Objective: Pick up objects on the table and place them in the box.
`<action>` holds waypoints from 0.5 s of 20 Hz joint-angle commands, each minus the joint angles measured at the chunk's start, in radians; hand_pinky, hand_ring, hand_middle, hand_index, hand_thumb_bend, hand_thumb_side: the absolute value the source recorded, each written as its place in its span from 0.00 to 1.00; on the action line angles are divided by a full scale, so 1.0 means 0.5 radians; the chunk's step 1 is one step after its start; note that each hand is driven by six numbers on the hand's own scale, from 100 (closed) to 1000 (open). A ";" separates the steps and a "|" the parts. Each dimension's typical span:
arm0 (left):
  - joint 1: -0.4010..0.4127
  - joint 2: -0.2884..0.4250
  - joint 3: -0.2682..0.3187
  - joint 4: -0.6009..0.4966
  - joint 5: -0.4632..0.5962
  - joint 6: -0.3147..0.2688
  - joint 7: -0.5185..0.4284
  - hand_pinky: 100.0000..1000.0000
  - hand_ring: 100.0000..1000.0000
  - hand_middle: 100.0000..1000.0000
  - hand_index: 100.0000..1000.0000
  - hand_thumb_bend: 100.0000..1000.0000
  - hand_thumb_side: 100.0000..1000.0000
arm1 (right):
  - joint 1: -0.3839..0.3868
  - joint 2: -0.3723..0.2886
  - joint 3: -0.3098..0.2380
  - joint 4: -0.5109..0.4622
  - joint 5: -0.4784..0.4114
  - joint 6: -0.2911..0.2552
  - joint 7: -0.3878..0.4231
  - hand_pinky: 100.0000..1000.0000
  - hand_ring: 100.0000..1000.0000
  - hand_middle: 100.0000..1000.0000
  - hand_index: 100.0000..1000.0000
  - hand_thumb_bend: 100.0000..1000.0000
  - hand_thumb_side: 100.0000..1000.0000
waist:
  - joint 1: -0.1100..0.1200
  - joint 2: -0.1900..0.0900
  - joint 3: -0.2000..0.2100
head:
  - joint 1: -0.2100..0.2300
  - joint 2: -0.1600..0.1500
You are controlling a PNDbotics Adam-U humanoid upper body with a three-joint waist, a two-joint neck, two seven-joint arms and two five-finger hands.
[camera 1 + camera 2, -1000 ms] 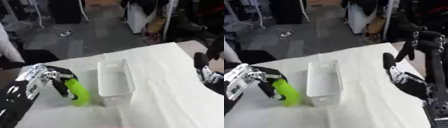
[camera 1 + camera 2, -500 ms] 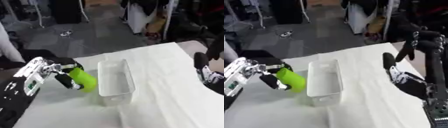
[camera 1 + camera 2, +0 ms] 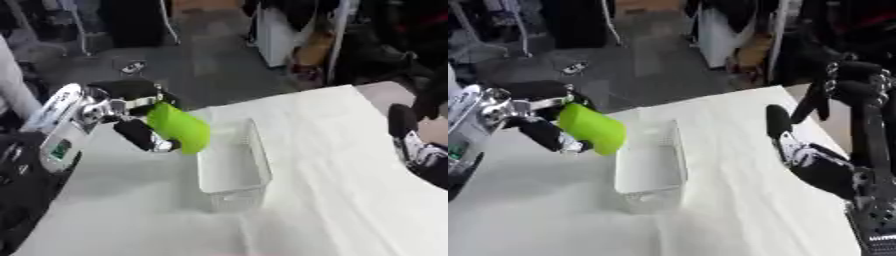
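Where the white desk (image 3: 350,200) is nearest, the white box (image 3: 230,170) stands. Just beyond its left rim, the left hand (image 3: 131,122) has its fingers curled round a green bottle (image 3: 178,127), held above the desk. The right hand (image 3: 785,132) hangs right, fingers bent.

Silver-cased left forearm, black-fingered left hand (image 3: 140,132); black right hand (image 3: 802,152) with seemingly white markings.
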 commanded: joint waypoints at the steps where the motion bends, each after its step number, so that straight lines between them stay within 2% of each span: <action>1: -0.083 0.018 0.012 -0.043 0.034 -0.017 0.113 0.00 0.00 0.00 0.07 0.00 0.45 | -0.018 -0.021 -0.018 -0.031 0.001 -0.001 -0.005 0.04 0.22 0.22 0.29 0.23 0.38 | -0.007 -0.034 -0.002 | 0.004 0.000; 5: -0.129 -0.024 -0.028 0.015 0.036 -0.062 0.290 0.00 0.00 0.00 0.07 0.00 0.46 | -0.029 -0.013 -0.018 -0.031 0.000 -0.003 -0.006 0.04 0.22 0.22 0.29 0.23 0.38 | -0.002 -0.033 -0.020 | 0.020 -0.002; 10: -0.172 -0.076 -0.074 0.138 -0.008 -0.133 0.383 0.00 0.00 0.00 0.07 0.00 0.46 | -0.058 0.012 -0.017 -0.031 -0.009 -0.009 -0.009 0.04 0.22 0.22 0.29 0.23 0.38 | 0.014 -0.030 -0.062 | 0.052 -0.022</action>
